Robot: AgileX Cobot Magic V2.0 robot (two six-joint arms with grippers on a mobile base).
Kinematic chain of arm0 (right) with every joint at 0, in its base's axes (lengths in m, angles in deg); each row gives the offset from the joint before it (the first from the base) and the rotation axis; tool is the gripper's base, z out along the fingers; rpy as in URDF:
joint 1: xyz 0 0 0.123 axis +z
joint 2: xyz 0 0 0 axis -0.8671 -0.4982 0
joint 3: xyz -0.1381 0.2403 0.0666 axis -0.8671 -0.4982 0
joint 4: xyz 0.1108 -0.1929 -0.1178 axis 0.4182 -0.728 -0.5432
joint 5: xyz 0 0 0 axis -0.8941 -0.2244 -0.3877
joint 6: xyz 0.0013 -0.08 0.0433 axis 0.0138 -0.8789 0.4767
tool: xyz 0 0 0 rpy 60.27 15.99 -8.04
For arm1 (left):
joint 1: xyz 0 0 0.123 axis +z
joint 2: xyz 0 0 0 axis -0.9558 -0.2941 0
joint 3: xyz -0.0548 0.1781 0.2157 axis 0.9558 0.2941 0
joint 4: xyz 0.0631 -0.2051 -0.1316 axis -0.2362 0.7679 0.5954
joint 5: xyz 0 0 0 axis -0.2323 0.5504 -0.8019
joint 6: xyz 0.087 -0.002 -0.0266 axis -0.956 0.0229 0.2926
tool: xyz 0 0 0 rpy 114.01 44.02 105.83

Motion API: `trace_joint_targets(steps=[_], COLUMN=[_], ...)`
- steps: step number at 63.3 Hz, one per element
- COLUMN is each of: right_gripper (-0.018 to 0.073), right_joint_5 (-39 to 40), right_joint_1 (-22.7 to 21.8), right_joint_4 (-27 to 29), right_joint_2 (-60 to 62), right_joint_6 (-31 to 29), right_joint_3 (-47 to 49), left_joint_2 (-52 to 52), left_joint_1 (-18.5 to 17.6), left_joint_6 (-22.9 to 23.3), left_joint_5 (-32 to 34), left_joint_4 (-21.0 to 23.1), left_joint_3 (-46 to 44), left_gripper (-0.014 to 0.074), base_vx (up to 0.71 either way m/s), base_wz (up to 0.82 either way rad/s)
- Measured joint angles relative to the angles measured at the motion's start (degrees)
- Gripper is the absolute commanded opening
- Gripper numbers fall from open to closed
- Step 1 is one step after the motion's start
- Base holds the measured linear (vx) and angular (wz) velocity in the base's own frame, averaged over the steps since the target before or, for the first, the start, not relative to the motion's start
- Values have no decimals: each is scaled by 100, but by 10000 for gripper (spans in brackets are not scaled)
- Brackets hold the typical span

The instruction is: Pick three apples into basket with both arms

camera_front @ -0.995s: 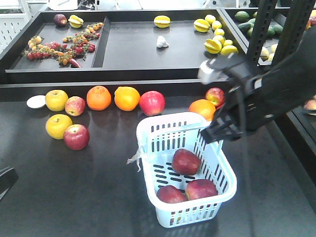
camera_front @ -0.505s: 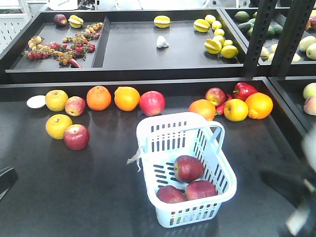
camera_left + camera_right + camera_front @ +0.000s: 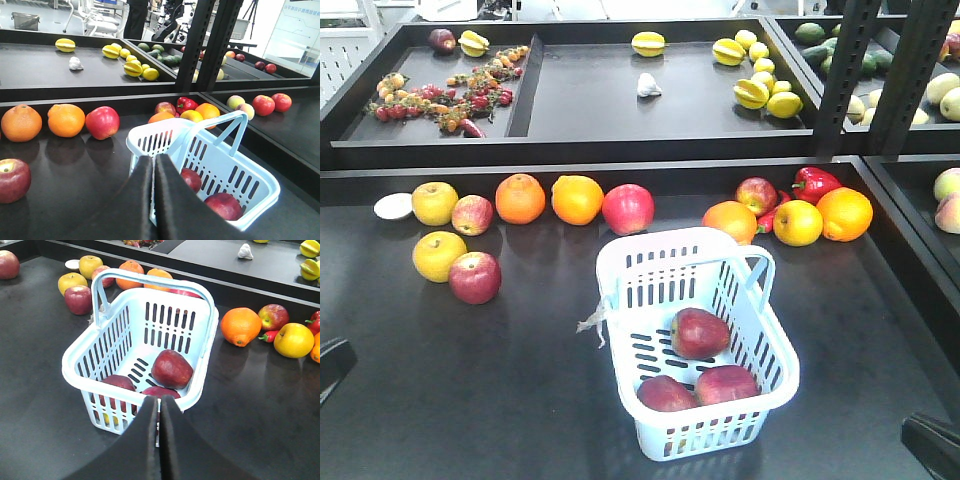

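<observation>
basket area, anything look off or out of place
Little stands out. The basket sits upright but skewed to the counter edge, three dark red apples inside, none spilled. A frayed white tag hangs off its left rim. Both tools, left and right, are shut and empty.

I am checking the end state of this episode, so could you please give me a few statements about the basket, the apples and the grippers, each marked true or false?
1. Three dark red apples lie inside the basket. True.
2. The basket lies tipped on its side. False: it stands upright on the black table.
3. The left gripper holds an apple. False: its fingers are pressed together on nothing.
4. The right gripper is shut and empty. True.
5. A red pepper lies among the fruit behind the basket. True.
6. An orange sits in the basket. False: only apples are inside.
</observation>
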Motion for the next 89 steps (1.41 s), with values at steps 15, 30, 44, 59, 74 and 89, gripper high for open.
trace_joint_targets(steps=[15, 30, 44, 59, 74, 89], right_gripper=[-4, -4, -4, -4, -4, -4], right_joint_5=[0, 0, 0, 0, 0, 0], right_joint_1=[0, 0, 0, 0, 0, 0], right_joint_4=[-5, -5, -5, -5, -5, -5], right_joint_2=[0, 0, 0, 0, 0, 0], right_joint_6=[13, 13, 13, 13, 13, 13], right_joint_3=[0, 0, 0, 0, 0, 0], left_joint_2=[0, 0, 0, 0, 0, 0], left_joint_1=[0, 0, 0, 0, 0, 0], left_joint_6=[0, 0, 0, 0, -528, -4782], left_joint_5=[0, 0, 0, -6, -178, -954], left_joint_4=[0, 0, 0, 0, 475, 3771], left_joint_3=[0, 0, 0, 0, 0, 0], left_gripper=[-8, -8, -8, -8, -8, -8], base_vx=[0, 0, 0, 0, 0, 0], base_wz=[0, 0, 0, 0, 0, 0])
